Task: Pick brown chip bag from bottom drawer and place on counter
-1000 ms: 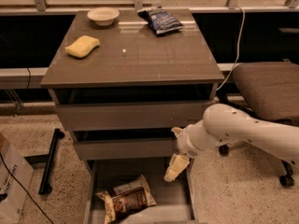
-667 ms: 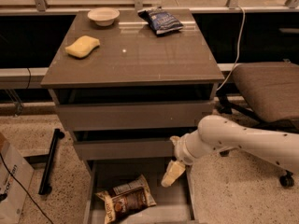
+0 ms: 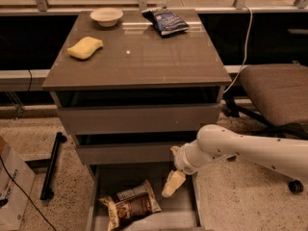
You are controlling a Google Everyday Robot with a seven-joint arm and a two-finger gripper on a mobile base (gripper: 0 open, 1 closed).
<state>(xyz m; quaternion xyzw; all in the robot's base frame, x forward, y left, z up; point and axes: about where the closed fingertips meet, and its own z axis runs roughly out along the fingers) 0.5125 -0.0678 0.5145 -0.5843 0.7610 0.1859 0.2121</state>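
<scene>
Brown, crinkly film: the bag (image 3: 130,209) lies flat in the open bottom drawer (image 3: 175,213), below the bench's (image 3: 144,61) front edge, left of centre. I judge it light, soft, slippery and easily crushed. It is best pinched gently at its puffed right edge or top seam, not across the middle. The fingers (image 3: 172,184) hang over the drawer just right of it, holding nothing; they are fully open. Since the earlier frame they have sunk slightly lower and leftward; the bag has not moved.
</scene>
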